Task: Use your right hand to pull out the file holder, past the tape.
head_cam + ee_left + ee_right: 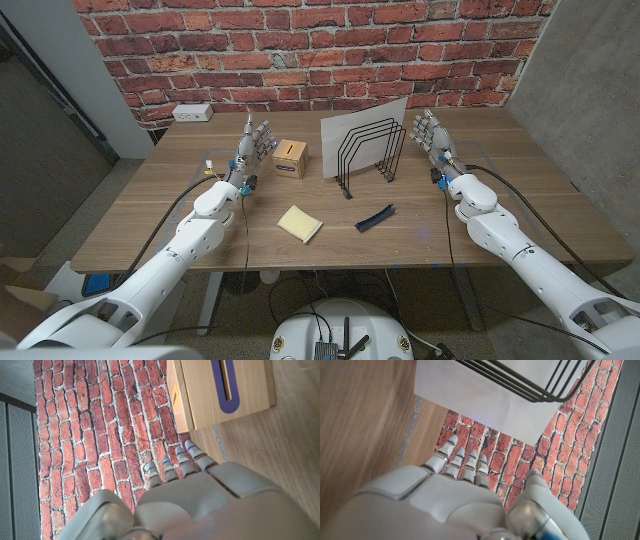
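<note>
Nearest the camera, a pale yellow pad [299, 222] is lying on the wooden table [150, 215], with a small dark strip [375, 218] sitting a little to its right. Behind them, the black wire file holder [367, 152] is standing upright near the middle of the table with a white sheet [350, 125] leaning in it. A wooden box [290, 158] with a slot on top is sitting just to its left. The right hand [430, 131] is standing on edge just beside the holder's right end, fingers apart and gripping nothing, not touching the wires. The left hand [256, 140] is waiting beside the box, fingers likewise spread and holding nothing. A white power strip [191, 112] is lying against the brick wall [300, 45].
</note>
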You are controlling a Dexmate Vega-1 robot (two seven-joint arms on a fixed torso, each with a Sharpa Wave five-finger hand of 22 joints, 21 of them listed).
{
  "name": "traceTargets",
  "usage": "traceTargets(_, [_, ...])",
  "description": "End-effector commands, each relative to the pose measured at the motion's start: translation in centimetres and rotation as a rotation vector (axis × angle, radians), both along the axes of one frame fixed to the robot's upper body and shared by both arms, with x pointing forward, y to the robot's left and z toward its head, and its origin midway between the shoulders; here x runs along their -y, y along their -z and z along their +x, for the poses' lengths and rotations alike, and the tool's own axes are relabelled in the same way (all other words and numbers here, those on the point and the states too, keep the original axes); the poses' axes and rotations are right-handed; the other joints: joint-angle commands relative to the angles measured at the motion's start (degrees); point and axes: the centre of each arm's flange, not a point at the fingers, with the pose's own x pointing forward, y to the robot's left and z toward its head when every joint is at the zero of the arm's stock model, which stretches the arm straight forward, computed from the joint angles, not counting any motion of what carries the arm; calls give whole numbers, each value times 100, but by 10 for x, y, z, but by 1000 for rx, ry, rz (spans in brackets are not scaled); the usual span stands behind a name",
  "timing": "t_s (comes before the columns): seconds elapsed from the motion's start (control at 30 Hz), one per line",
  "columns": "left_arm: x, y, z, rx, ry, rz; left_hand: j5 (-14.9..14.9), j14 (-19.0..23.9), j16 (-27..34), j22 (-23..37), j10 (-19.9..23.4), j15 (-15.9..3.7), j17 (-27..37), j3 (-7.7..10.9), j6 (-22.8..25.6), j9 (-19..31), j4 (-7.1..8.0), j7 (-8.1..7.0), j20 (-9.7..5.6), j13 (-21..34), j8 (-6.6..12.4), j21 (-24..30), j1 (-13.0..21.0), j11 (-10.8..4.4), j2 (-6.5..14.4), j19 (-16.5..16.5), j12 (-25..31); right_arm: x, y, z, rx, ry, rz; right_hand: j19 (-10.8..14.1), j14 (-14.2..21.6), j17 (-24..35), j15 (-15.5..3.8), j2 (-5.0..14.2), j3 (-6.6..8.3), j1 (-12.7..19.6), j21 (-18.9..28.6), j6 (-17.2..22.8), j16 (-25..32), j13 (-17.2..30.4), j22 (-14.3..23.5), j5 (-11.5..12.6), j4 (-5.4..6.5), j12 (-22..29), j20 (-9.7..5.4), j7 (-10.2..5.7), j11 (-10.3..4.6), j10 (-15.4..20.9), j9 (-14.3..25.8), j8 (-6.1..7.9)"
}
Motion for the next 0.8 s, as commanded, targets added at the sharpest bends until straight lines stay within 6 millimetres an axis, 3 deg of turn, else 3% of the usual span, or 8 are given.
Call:
traceTargets(0.03, [0, 0, 0, 0, 0, 0, 24, 53, 35, 30, -3, -46, 13, 4, 8, 7, 39, -42, -6, 29, 23, 37, -15, -19, 59, 47, 36, 7, 0, -13, -6, 16, -6, -143, -101, -56, -147, 76, 56, 25, -64, -171, -42, 8, 31, 52, 2, -52, -88, -8, 9, -189, 15, -46])
traceTargets(0.47, [0, 0, 0, 0, 0, 0, 24, 56, 36, 30, -11, -34, 13, 4, 0, 7, 39, -53, -5, 29, 20, 38, -14, -24, 59, 49, 33, 21, -9, -36, 9, 63, -69, -365, -211, -192, -34, 74, 104, 61, -112, -442, -55, 1, 32, 51, -41, -62, -73, -39, -14, -427, 11, -55])
traceTargets(0.8, [0, 0, 0, 0, -1, -1, 24, 55, 35, 30, -6, -40, 13, 4, -2, 7, 39, -46, -8, 29, 20, 40, -15, -24, 59, 52, 35, 23, -14, -57, 22, 122, -109, -397, -254, -281, 58, 59, 144, 134, -96, -574, -55, -2, 31, 44, -116, -62, -60, -69, -45, -535, 9, -56])
